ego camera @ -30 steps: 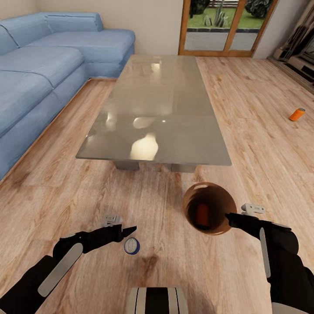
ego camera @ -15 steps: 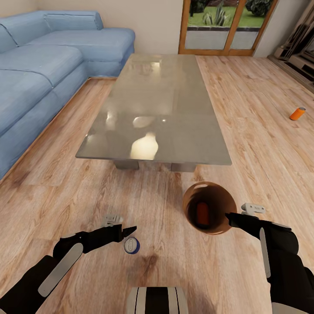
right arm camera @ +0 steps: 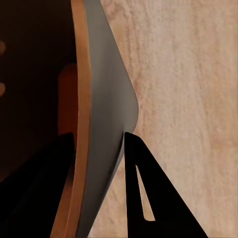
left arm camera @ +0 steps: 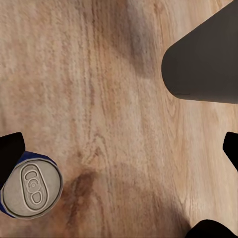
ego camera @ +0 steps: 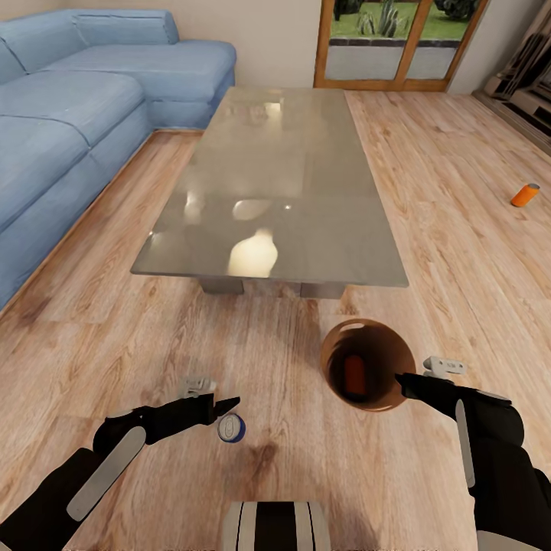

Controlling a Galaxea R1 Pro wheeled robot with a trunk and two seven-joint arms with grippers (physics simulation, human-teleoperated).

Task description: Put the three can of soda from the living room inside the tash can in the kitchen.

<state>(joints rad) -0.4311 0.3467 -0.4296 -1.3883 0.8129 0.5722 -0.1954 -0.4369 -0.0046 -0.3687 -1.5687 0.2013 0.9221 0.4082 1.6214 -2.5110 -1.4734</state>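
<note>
A dark blue can of soda (ego camera: pixel 230 428) stands upright on the wood floor, its silver top (left arm camera: pixel 30 191) facing up. My left gripper (ego camera: pixel 227 403) hovers just above and beside it, open, with one finger (left arm camera: pixel 10 149) next to the can and nothing between the fingers. The tash can (ego camera: pixel 383 398), grey outside and copper inside, is held up off the floor with an orange can of soda (ego camera: pixel 354 373) lying in it. My right gripper (right arm camera: pixel 99 136) is shut on the bin's rim (right arm camera: pixel 101 114), one finger inside and one outside. Another orange can of soda (ego camera: pixel 524 195) lies on the floor far right.
A low grey table (ego camera: pixel 275 184) stands straight ahead, and a blue corner sofa (ego camera: pixel 69 115) runs along the left. A glass door (ego camera: pixel 383 42) is in the far wall. A shelf or cabinet unit (ego camera: pixel 528 96) edges the far right. Open wood floor lies around both arms.
The head view has shifted slightly, so the table and sofa sit a little differently in the picture. Both arms, the blue can and the bin hold their places.
</note>
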